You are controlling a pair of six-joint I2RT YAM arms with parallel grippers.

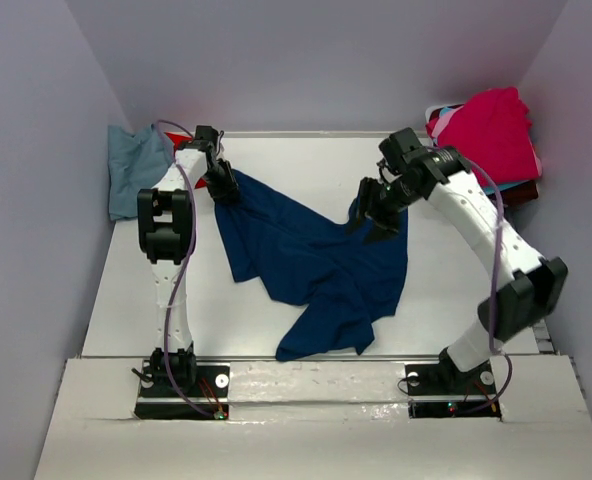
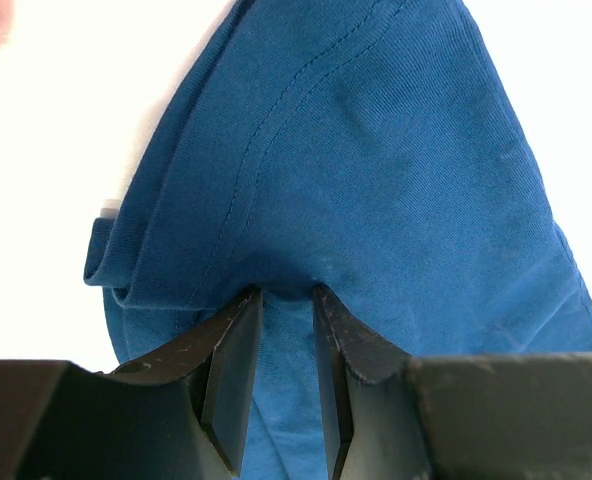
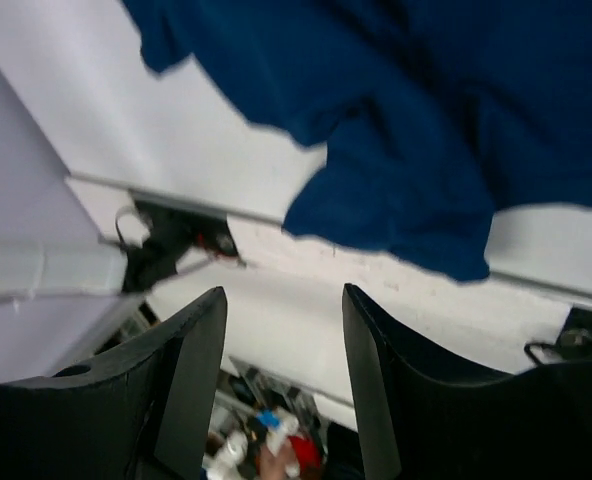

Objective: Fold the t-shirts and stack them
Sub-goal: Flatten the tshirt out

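Navy t-shirt (image 1: 316, 265): soft, light, limp. One edge under part-open left gripper (image 2: 286, 292); rest sags beside and below right gripper (image 1: 374, 222), jaws apart, empty. Likely best hold: free shoulder corner.

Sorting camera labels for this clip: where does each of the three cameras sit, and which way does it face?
Top external: above and behind the bases, looking down over the table; both arms show.
Left wrist: on the left arm, looking along the left gripper, part open over the navy t-shirt.
Right wrist: on the right arm, facing the table's near edge past the open right gripper.
Shared: all three show the navy t-shirt.
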